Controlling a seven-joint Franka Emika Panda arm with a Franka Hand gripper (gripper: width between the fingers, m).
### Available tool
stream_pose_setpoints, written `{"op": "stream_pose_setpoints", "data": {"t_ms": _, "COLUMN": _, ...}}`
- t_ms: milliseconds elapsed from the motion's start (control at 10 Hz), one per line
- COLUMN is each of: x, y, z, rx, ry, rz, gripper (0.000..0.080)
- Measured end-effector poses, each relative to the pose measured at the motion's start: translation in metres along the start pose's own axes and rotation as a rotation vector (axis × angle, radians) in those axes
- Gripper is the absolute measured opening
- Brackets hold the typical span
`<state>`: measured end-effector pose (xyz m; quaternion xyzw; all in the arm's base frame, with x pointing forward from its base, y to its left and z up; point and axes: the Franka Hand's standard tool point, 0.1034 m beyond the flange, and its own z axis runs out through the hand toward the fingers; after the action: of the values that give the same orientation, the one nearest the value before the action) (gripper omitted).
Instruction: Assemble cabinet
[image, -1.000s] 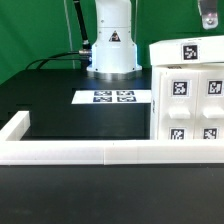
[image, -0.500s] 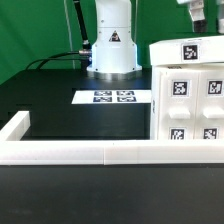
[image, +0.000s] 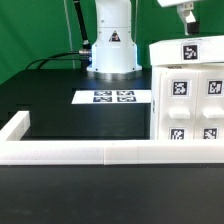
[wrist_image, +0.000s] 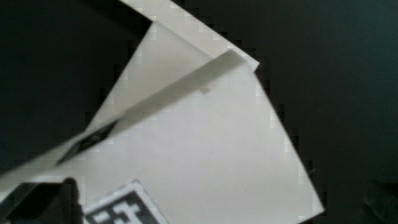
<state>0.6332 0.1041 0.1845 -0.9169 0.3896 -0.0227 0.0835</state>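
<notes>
Right now the cabinet (image: 190, 92) stands at the exterior view's right end of the black desk (image: 60, 115), its tagged front toward that camera. The jaws hang above its top edge, half out of frame, so the cabinet lies straight below them. They are fully spread, and nothing shows in their hold; the wrist view shows only white cabinet surface and one tag (wrist_image: 128, 208)

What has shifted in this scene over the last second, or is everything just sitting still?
The claw, high above the cabinet at the picture's top edge, turned in place. It visibly took hold of nothing and let go of nothing. The cabinet, the marker board and the white rail frame stayed where they were.
</notes>
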Motion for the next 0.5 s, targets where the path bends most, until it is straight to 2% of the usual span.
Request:
{"op": "stream_pose_setpoints", "data": {"t_ms": 200, "x": -0.0004, "y": -0.0002, "z": 0.0001, "rx": -0.001, "ry": 0.001, "rz": -0.081, "gripper": 0.0797}}
{"op": "stream_pose_setpoints", "data": {"t_ms": 500, "x": 0.0005, "y": 0.0004, "z": 0.0000, "rx": -0.002, "ry": 0.001, "rz": -0.349, "gripper": 0.0797}}
